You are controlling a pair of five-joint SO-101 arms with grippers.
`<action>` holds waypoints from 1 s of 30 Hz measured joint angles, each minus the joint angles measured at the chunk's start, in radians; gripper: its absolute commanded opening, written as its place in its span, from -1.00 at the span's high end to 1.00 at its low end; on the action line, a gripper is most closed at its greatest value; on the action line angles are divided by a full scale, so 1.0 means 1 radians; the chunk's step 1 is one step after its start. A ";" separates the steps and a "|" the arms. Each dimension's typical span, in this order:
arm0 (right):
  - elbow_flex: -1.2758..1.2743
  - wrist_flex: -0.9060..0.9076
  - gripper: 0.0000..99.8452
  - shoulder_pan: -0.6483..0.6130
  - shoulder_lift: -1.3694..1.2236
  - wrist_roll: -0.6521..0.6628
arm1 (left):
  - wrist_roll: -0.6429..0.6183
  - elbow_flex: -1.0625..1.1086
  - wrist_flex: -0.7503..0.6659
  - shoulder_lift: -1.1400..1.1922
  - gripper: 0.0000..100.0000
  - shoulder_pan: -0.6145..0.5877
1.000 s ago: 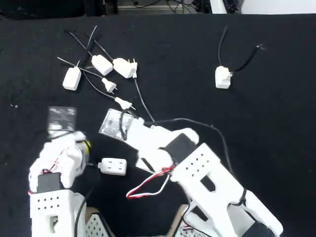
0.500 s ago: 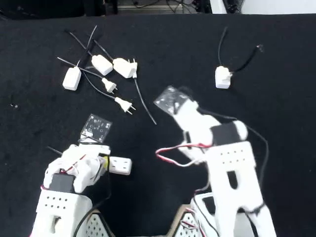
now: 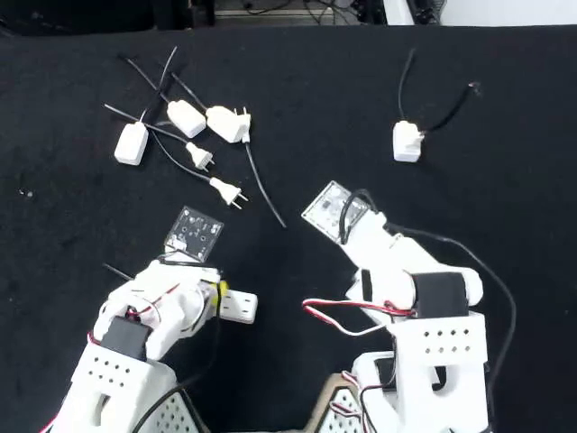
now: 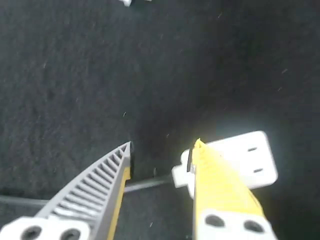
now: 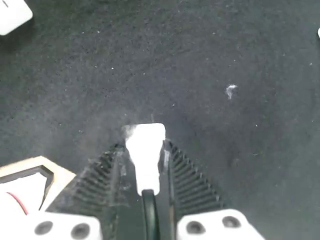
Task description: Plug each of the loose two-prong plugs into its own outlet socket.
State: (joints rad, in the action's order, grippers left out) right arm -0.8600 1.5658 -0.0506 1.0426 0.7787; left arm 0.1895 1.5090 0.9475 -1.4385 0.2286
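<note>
In the left wrist view, the white outlet socket point(image 4: 240, 157) lay flat on the black table point(image 4: 75, 65), right of the middle. Two of its thin slots showed on top. The left claw point(image 4: 163, 143) was wide apart and held nothing. The socket sat outside the gap, just beside the yellow finger point(image 4: 220, 190). A thin black cord point(image 4: 150, 183) ran from the socket's end across the gap between the fingers.

In the right wrist view, the right claw point(image 5: 145, 145) was squeezed tight on a small white plug point(image 5: 145, 157). The plug poked out past the fingertips. Its black wire ran back between the fingers, low in the middle.

In the high view, the socket lay low and left of the middle, beside one arm. Two loose plugs point(image 3: 200, 156) with black wires lay in the upper left, near three white blocks point(image 3: 132, 142). One more white block point(image 3: 407, 142) with black wires lay alone in the upper right.
</note>
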 measured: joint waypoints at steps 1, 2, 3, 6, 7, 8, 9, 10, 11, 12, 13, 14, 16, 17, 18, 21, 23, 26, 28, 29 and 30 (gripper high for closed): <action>0.000 0.000 0.98 0.000 0.000 0.000 | -0.008 0.000 -0.014 0.002 0.60 0.009; 0.000 0.000 0.98 0.000 0.000 0.000 | -0.014 -0.002 -0.021 0.002 0.60 0.011; 0.000 0.000 0.98 0.000 0.000 0.000 | -0.017 -0.009 -0.023 0.002 0.59 0.011; 0.000 0.000 0.98 0.000 0.000 0.000 | -0.017 -0.055 0.018 0.009 0.59 -0.023; 0.000 0.005 0.98 0.000 0.000 -0.005 | -0.014 -0.080 0.054 0.017 0.60 -0.044; 0.000 0.008 0.98 0.000 0.000 -0.006 | 0.005 -0.104 0.097 0.028 0.60 -0.068; 0.000 0.009 0.98 0.000 0.000 -0.008 | 0.034 -0.130 0.140 0.040 0.60 -0.087; 0.000 0.009 0.98 0.000 0.000 -0.008 | 0.068 -0.150 0.184 0.051 0.59 -0.100; 0.000 0.009 0.98 0.000 0.000 -0.008 | 0.101 -0.163 0.218 0.075 0.59 -0.109; 0.000 0.012 0.98 0.000 0.000 -0.008 | 0.130 -0.166 0.235 0.109 0.59 -0.121; 0.000 0.012 0.98 0.000 0.000 -0.008 | 0.150 -0.169 0.238 0.144 0.59 -0.135; 0.000 0.012 0.98 0.000 0.000 -0.008 | 0.164 -0.173 0.239 0.180 0.59 -0.149; 0.000 0.012 0.98 0.000 0.000 -0.008 | 0.173 -0.183 0.218 0.267 0.59 -0.163; 0.000 0.012 0.98 0.000 0.000 -0.008 | 0.173 -0.186 0.201 0.311 0.59 -0.163; 0.000 0.012 0.98 0.000 0.000 -0.008 | 0.173 -0.192 0.186 0.358 0.59 -0.163; 0.000 0.012 0.98 0.000 0.000 -0.008 | 0.173 -0.226 0.152 0.489 0.60 -0.153; 0.000 0.012 0.98 0.000 0.000 -0.008 | 0.173 -0.250 0.140 0.563 0.60 -0.115; 0.000 0.012 0.98 0.000 0.000 -0.008 | 0.170 -0.276 0.092 0.663 0.59 -0.038; 0.000 0.012 0.98 0.000 0.000 -0.008 | 0.137 -0.285 0.032 0.720 0.59 0.006; 0.000 0.012 0.98 0.000 0.000 -0.008 | 0.118 -0.295 0.002 0.746 0.59 0.025; 0.000 0.012 0.98 0.000 0.000 -0.008 | 0.098 -0.304 -0.023 0.770 0.59 0.046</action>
State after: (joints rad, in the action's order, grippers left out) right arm -0.8600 1.5781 -0.0506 1.0426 0.7710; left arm 0.2877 1.2052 0.9244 -0.6682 0.2746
